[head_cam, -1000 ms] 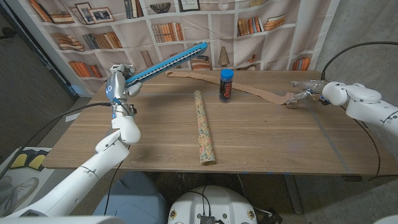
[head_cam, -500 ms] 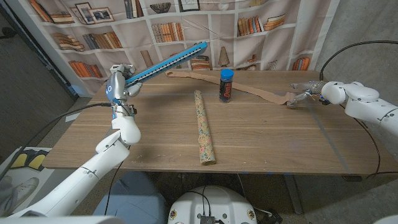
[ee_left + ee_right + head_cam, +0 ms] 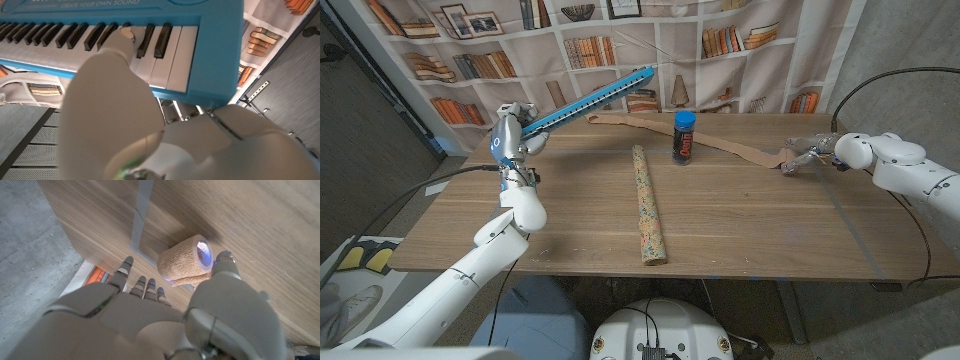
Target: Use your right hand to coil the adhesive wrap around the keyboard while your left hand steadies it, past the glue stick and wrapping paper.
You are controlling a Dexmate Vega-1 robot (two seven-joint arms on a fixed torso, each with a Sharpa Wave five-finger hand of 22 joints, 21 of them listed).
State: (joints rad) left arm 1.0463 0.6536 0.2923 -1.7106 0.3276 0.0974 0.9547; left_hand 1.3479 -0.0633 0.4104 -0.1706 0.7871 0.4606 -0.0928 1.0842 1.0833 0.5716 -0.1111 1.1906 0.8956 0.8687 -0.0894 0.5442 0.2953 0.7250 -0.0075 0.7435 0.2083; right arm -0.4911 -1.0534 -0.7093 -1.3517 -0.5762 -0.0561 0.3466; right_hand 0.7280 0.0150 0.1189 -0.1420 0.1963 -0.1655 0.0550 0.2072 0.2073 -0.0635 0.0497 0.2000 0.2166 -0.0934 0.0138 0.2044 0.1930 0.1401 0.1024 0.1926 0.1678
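Observation:
My left hand (image 3: 510, 135) grips one end of the blue keyboard (image 3: 590, 98) and holds it up over the table's far left, slanting upward; its keys (image 3: 100, 35) show under my thumb. A tan adhesive wrap strip (image 3: 730, 147) runs from the keyboard across the table behind the glue stick (image 3: 684, 137) to its roll (image 3: 788, 161). The roll (image 3: 184, 260) lies on the table between the thumb and fingers of my right hand (image 3: 817, 149), whose fingers (image 3: 141, 284) are spread apart. The wrapping paper roll (image 3: 649, 205) lies lengthwise mid-table.
A wooden table (image 3: 770, 230) carries everything, with its far right edge close to my right hand. Behind it hangs a bookshelf-printed backdrop (image 3: 740, 40). A black cable (image 3: 880, 80) loops over my right arm.
My right hand has edged slightly toward the wrap roll. The left hand, keyboard, glue stick and wrapping paper have not moved.

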